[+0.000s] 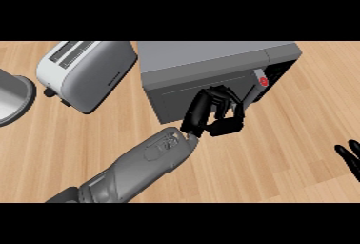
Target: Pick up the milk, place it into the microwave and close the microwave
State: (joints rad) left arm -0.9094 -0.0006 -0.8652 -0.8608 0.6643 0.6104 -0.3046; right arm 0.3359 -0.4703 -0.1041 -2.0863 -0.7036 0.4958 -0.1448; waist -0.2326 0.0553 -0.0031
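Milk does not show anywhere in the head view; it may already sit inside the microwave point(211, 66), hidden behind the door, but that cannot be told from here. The left robot hand point(215, 114) is at the front face of the microwave, its fingers bent and curled against the grey door panel, holding nothing that can be seen, so it reads as pushing the door. The door looks nearly flush with the body, and the control strip with a red button point(263, 81) stands at its right. The right robot hand point(349, 157) rests open at the right edge of the view, fingers up, well apart from the microwave. A toaster point(88, 71) stands to the left on the wooden worktop point(295, 143), with a grey round dish point(13, 97) at the far left edge. My judgement is that closing is the step in hand. The risk is that the push lands off-centre near the controls, so fingers slip onto the red button, or the whole microwave slides back on the worktop instead of the door latching. Fingers could also catch in the door's edge.
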